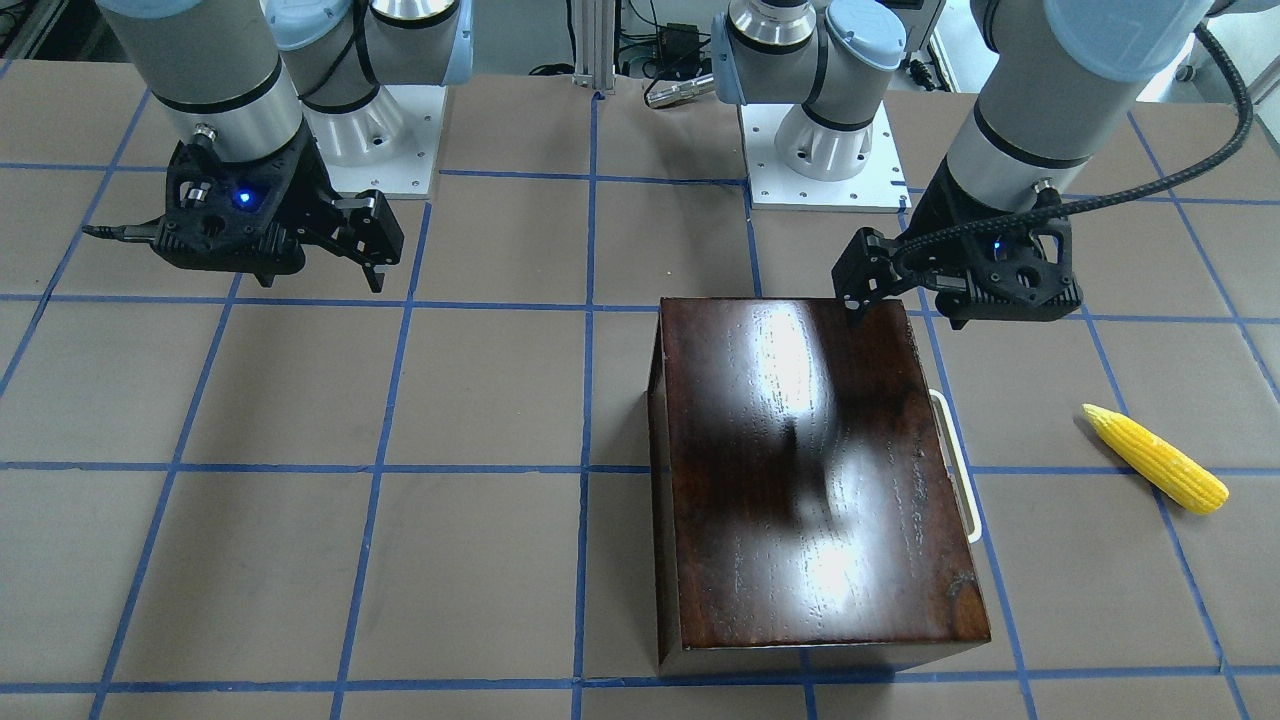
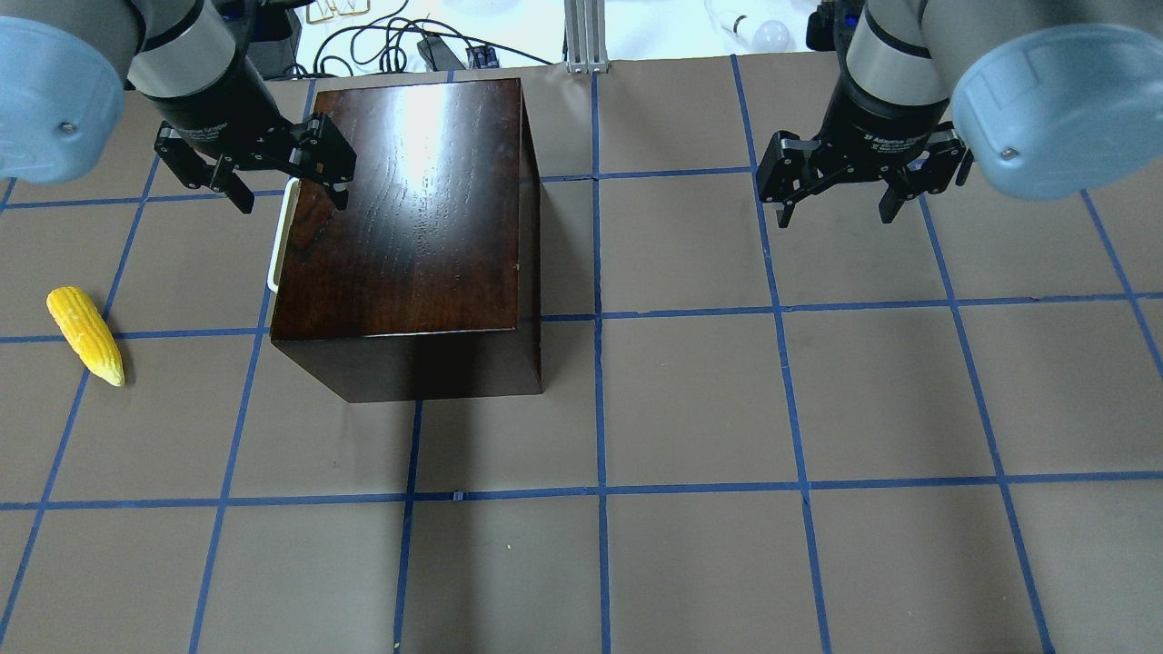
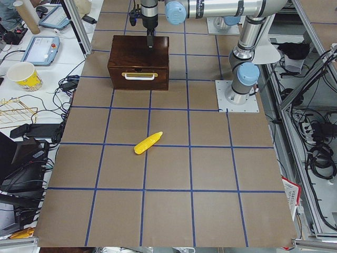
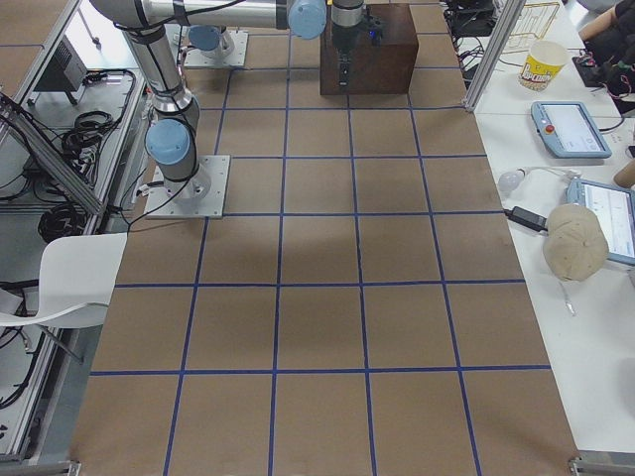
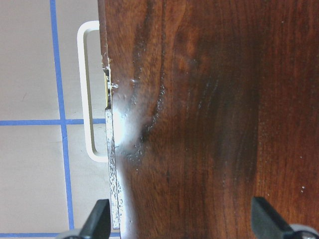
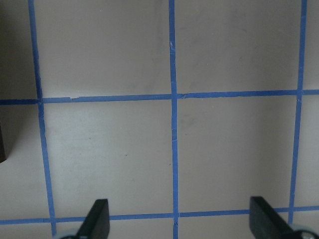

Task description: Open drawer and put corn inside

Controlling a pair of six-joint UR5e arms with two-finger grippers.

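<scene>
The left gripper (image 2: 293, 198) is being held with its fingers spread wide and nothing between them, above the upper edge of the dark wooden box (image 2: 409, 209) on the side where the white loop handle (image 2: 280, 238) is sticking out. In the left wrist view one fingertip (image 5: 97, 219) is being shown over the box's front edge and the other (image 5: 264, 219) over the glossy top, with the handle (image 5: 87, 89) lying ahead of them and not being touched. The right gripper (image 2: 834, 216) is likewise being held apart and empty, over the bare brown table (image 2: 690, 409) with its blue tape grid, well apart from the box.

The drawer (image 3: 117, 79) is being seen flush with the box front in the left side view, so it is being judged as closed; no pale tray is being exposed in any view. The corn cob (image 2: 84, 334) is lying on the table on the handle side of the box, well apart from it and from both grippers, and is not being gripped.

By this reading, none of the task is being counted as done. What is left is being judged as everything: the handle is to be grasped, the drawer pulled out toward the corn's side, the cob picked up and laid in the tray. The left arm is being taken as the one placed for the pull.
</scene>
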